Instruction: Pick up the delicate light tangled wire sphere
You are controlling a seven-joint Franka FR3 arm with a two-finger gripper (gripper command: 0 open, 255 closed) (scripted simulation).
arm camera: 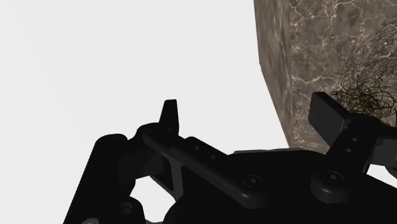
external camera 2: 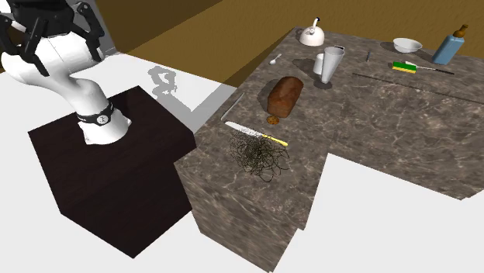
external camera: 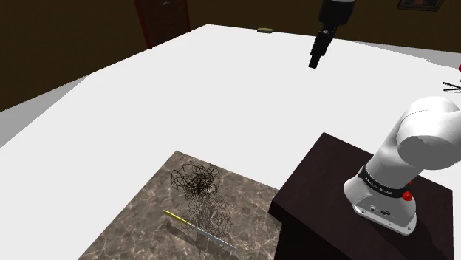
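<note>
My gripper [external camera: 315,62] hangs high in the air, all black and pointing downward. In the wrist view its two fingers [arm camera: 168,118] stand wide apart with nothing between them. In the shoulder view it sits over a plain white surface, well apart from the work area.

The wire sphere [external camera: 196,181] is a loose ball of thin dark tangled strands. It rests on a brown marbled counter [external camera: 140,221], near the counter edge closest to the stand. In the wrist view the wire sphere [arm camera: 366,95] shows just past one fingertip, outside the gap between the fingers. It lies on the same counter [arm camera: 305,51].

A knife [external camera 2: 252,132] with a yellow handle lies flat just beside the wire sphere [external camera 2: 258,153].

The white arm [external camera: 414,148] rises from a dark box stand [external camera: 318,192], which touches the counter's side.

Farther along the counter in the second exterior view are these things:
- a brown loaf [external camera 2: 285,95]
- a grey tumbler [external camera 2: 333,66]
- a white kettle [external camera 2: 312,33]
- a white bowl [external camera 2: 406,45]
- a blue bottle [external camera 2: 450,46]
- a green and yellow sponge [external camera 2: 411,67]
</note>
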